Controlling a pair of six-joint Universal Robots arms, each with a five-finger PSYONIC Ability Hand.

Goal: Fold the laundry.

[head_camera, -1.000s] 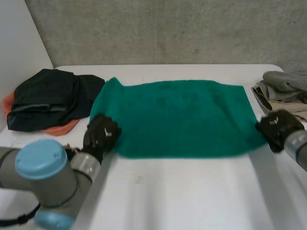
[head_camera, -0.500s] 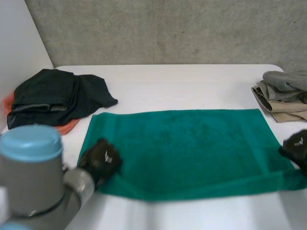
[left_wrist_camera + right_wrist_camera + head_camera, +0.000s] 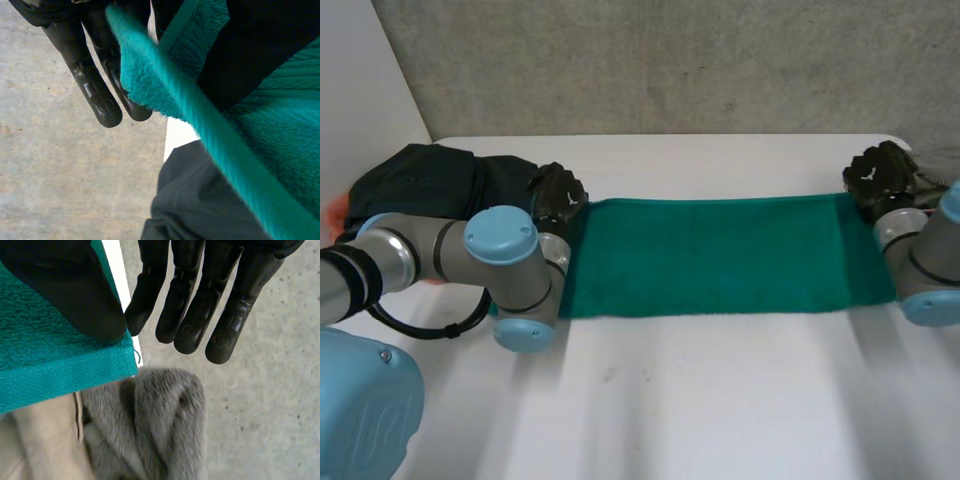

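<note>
Locate green towel [image 3: 720, 255] held up over desk [image 3: 720, 400], between dark clothes [image 3: 420, 185] and grey cloth [image 3: 165, 415]. Verify left hand [image 3: 558, 193] pinching far-left corner. Verify right hand [image 3: 878, 175] fingers straight, spread, thumb on far-right corner.

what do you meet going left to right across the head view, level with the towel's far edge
black crumpled garment pile → left hand → green terry towel → right hand
</note>
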